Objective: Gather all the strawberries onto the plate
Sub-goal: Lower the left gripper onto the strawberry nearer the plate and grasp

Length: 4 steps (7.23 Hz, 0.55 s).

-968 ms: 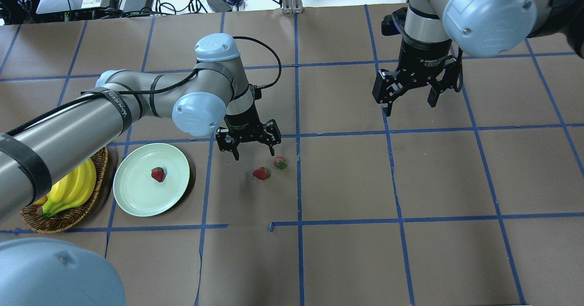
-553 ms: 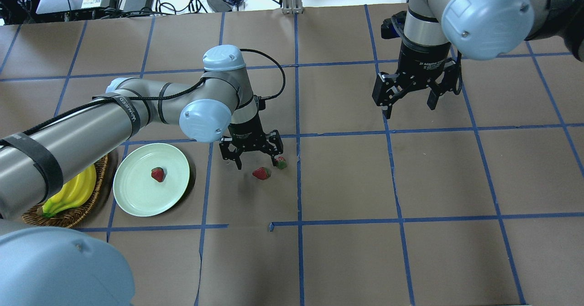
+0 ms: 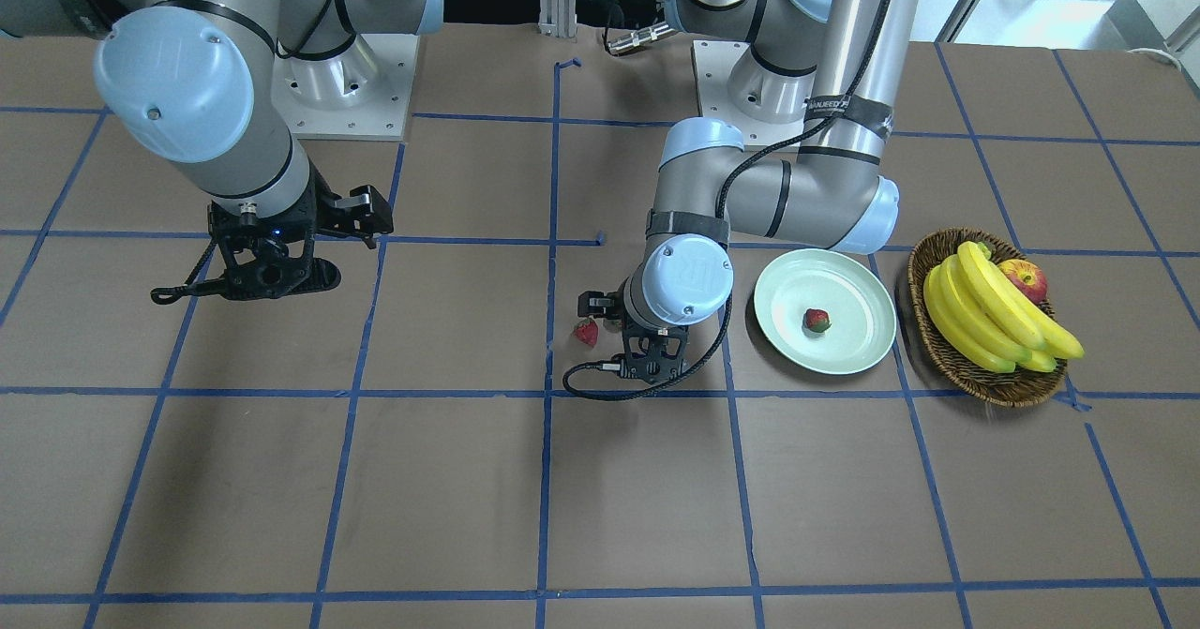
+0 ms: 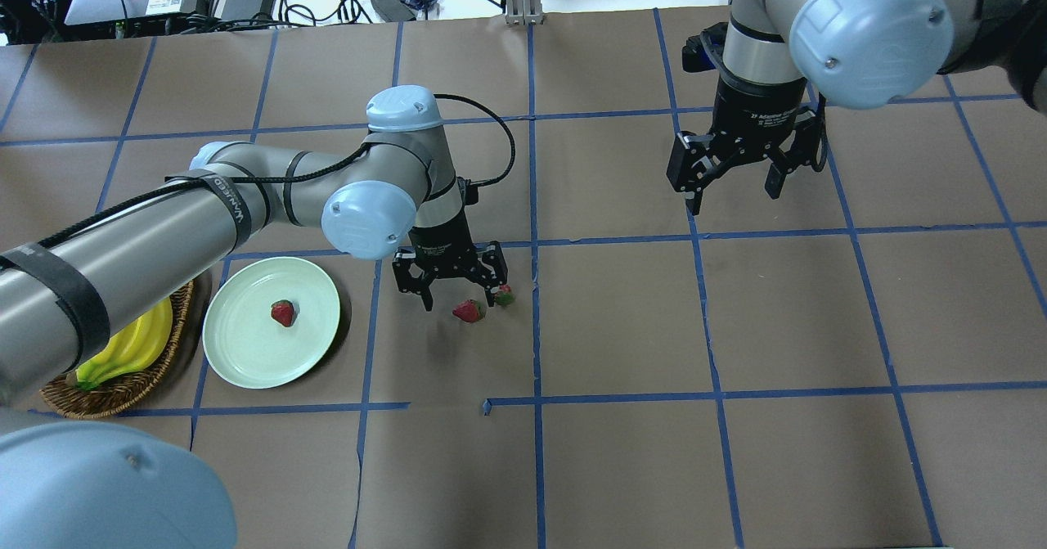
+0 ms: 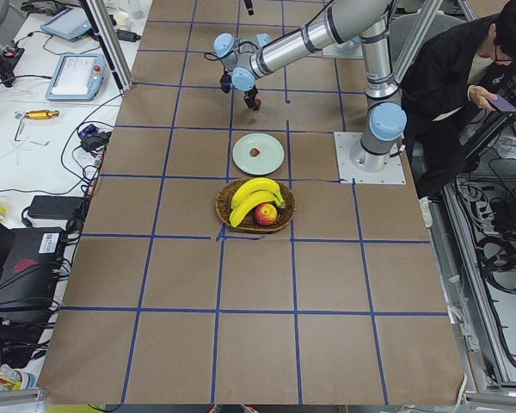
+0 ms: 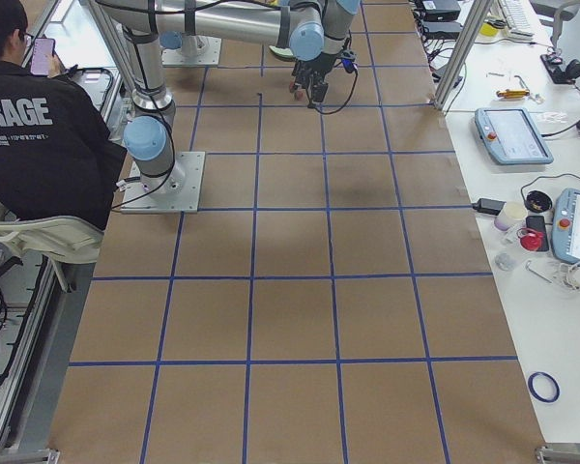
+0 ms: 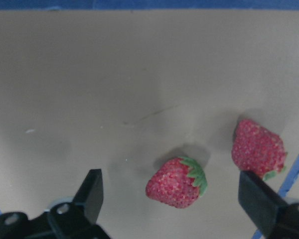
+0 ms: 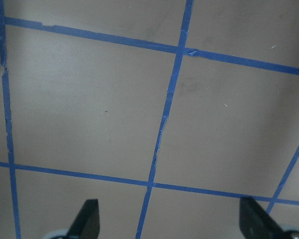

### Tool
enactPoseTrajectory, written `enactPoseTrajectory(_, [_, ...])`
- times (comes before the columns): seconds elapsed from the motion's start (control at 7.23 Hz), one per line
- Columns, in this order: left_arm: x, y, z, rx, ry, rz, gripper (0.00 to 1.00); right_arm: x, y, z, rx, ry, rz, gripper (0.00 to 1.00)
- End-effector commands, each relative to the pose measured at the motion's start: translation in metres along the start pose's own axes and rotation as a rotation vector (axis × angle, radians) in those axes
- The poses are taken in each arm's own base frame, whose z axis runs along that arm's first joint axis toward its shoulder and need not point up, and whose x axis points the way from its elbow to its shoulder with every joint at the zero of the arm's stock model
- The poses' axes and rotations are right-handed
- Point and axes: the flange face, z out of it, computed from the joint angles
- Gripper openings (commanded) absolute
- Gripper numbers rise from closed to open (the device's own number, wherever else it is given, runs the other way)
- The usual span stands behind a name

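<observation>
— How is the left gripper (image 4: 458,297) standing?
— It's hanging low over the table (image 4: 622,328), jaws gaping wide, gripping nothing.
— And the fruit?
— One strawberry (image 7: 177,182) is lying on the table squarely between the fingers. Its long axis is running nearly along the closing line, cap pointing toward the second strawberry (image 7: 257,149), which is sitting just beside one finger (image 7: 259,199).
— Any worry?
— That finger is probably crowding the neighbour.
— The rest?
— The third strawberry (image 4: 283,313) is resting on the plate (image 4: 245,361). The right gripper (image 4: 734,191), also spread, is hovering well apart.
</observation>
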Motion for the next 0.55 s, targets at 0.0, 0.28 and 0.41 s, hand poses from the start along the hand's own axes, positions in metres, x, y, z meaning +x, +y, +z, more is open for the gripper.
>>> enactPoseTrajectory(0.0, [-0.0019, 0.0043, 0.0057, -0.028, -0.009, 0.010, 0.95, 0.0000, -0.0003, 0.0004, -0.001, 0.000, 0.000, 1.00])
enactPoseTrajectory(0.28, [-0.0035, 0.0059, 0.0143, -0.044, -0.011, 0.017, 0.94, 0.0000, -0.0003, 0.0004, -0.001, 0.000, 0.002, 1.00])
enactPoseTrajectory(0.41, [-0.0030, 0.0040, 0.0152, -0.040, -0.008, 0.014, 0.94, 0.0000, -0.0003, 0.0004, -0.001, 0.000, 0.002, 1.00])
